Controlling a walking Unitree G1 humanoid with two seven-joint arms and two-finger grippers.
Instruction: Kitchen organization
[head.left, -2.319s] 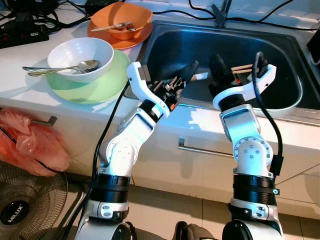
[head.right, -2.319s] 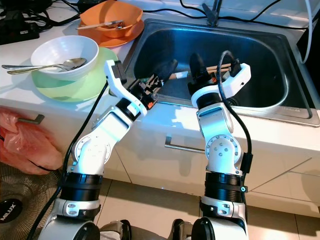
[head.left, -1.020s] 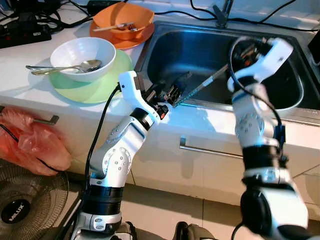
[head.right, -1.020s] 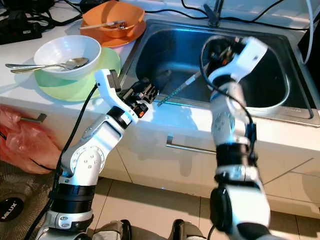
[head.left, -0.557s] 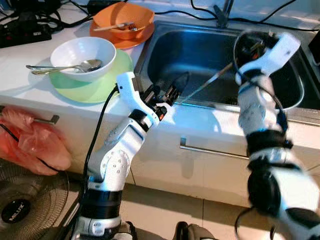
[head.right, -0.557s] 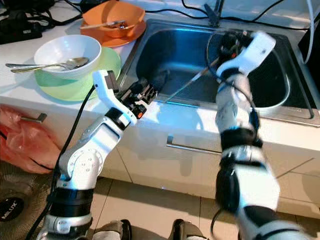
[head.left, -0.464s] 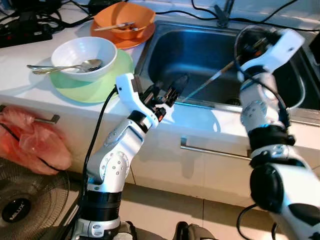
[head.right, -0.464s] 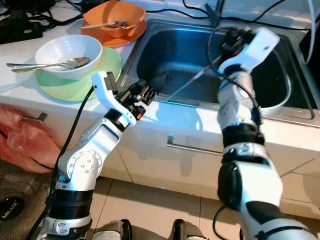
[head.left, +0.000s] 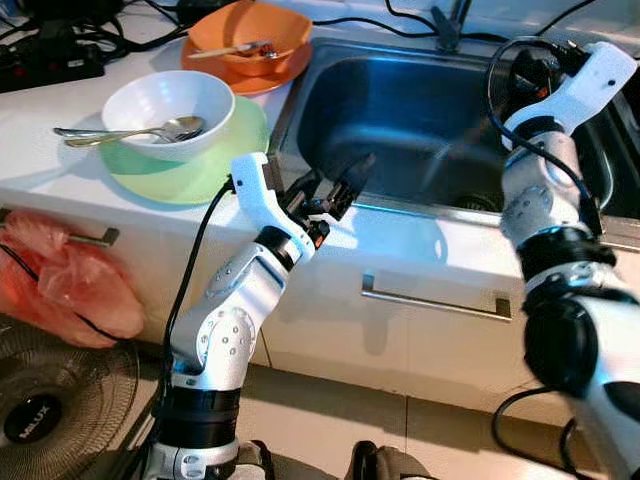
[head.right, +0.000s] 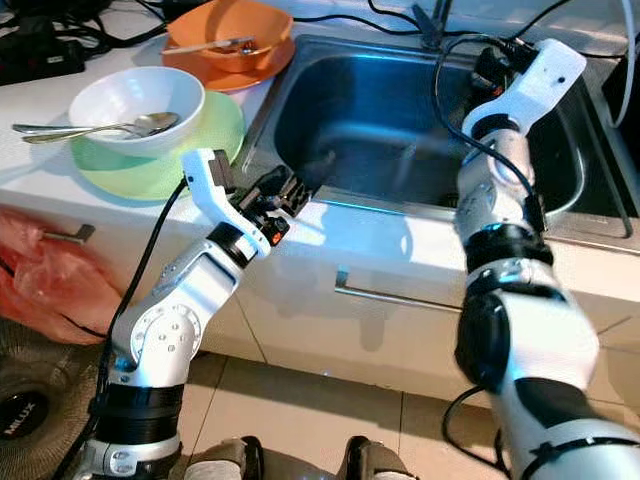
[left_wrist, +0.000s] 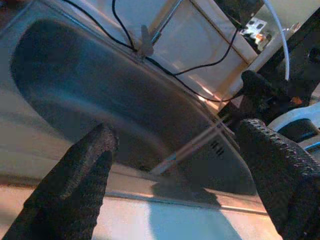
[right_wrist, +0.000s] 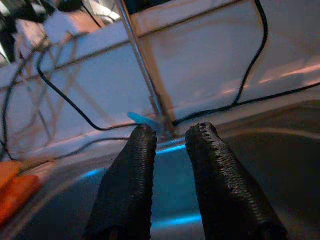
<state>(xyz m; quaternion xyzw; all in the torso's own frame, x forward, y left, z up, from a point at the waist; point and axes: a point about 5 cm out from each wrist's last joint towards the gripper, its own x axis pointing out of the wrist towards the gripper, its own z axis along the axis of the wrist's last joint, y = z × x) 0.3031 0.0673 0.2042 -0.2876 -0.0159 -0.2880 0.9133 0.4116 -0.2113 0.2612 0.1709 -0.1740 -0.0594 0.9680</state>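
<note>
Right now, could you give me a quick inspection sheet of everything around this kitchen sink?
Surface: white counter with a steel sink.
Job's things: white bowl holding spoons on a green plate; orange bowl with a utensil on an orange plate; blurred chopsticks inside the sink.
Clutter: red plastic bag hanging on a drawer handle.
Grippers: left gripper open at the sink's front edge; right gripper raised over the sink, fingers close together.
Cables: black cables behind the sink.
Surroundings: fan on the floor.
</note>
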